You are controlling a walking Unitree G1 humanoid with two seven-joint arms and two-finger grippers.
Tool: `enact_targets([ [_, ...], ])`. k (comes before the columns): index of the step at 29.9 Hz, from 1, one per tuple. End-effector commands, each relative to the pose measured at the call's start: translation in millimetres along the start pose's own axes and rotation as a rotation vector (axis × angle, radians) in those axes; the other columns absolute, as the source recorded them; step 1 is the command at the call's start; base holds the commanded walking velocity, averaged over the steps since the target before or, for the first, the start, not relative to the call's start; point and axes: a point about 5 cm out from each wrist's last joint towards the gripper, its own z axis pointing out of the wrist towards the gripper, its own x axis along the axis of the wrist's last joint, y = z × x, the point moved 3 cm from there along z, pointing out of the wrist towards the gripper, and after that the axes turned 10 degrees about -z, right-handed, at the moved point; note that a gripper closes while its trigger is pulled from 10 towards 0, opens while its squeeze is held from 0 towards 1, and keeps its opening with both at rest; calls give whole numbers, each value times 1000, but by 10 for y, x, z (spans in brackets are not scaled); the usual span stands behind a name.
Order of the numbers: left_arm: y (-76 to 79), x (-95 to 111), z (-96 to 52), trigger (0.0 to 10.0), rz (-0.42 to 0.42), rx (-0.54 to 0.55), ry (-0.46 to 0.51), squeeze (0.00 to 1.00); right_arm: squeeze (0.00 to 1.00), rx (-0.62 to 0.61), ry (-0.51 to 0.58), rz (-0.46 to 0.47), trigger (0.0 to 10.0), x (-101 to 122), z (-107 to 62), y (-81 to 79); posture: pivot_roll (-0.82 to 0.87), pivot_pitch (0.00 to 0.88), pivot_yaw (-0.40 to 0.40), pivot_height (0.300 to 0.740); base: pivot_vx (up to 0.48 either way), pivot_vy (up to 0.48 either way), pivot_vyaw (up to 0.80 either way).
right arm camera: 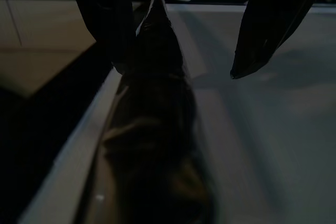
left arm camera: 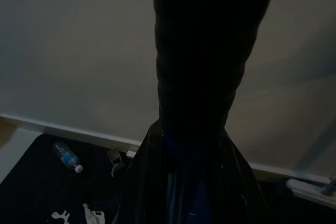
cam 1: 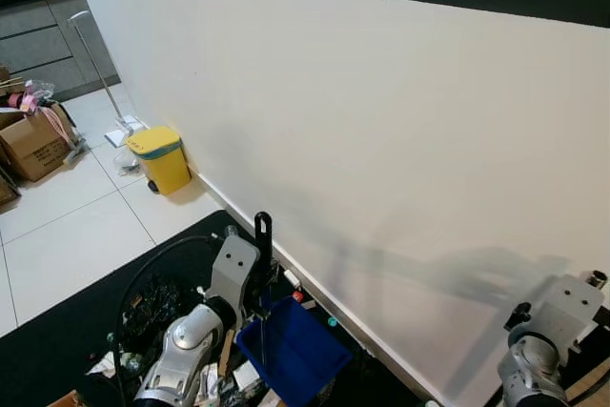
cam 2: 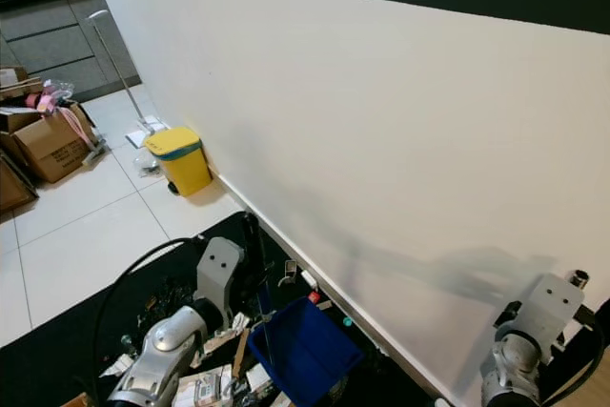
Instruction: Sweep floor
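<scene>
Cardboard boxes [cam 1: 33,143] and yellow bin [cam 1: 159,158] sit far left. Our left gripper [cam 1: 262,235] pinches the blue dustpan [cam 1: 291,350] by its upright handle: light, stiff plastic, best held there. Litter [cam 1: 152,316] clutters the dark mat. Right gripper [right arm camera: 181,40] hangs fingers spread beside the white wall [cam 1: 381,140].

Both head views are bright and sharp, with arm shadows on the wall [cam 1: 381,140], while both wrist views are dim and blurry.
</scene>
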Motion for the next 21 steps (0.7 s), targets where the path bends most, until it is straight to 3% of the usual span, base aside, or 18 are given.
enact_targets([
  [1,11,50,-18,10000,6,3,29,0,0,33,-30,-86,10000,-137,1,99,-18,97,99,740,0,0,0],
  [10,19,43,-22,10000,3,4,27,0,0,72,40,-311,10000,-70,68,322,-24,105,97,740,0,0,0],
  [14,25,43,-20,10000,1,4,27,0,0,184,79,-411,10000,-43,81,367,-24,108,97,740,0,0,0],
  [19,21,46,-19,10000,1,5,27,0,0,280,70,-372,10000,-66,74,380,-27,110,100,740,0,0,0],
  [20,22,46,-22,10000,2,3,27,0,0,263,60,-295,8980,-57,87,416,-27,111,102,740,0,0,0],
  [21,23,46,-22,10000,2,3,26,0,0,247,55,-271,4980,-52,94,431,-25,112,102,740,0,0,0],
])
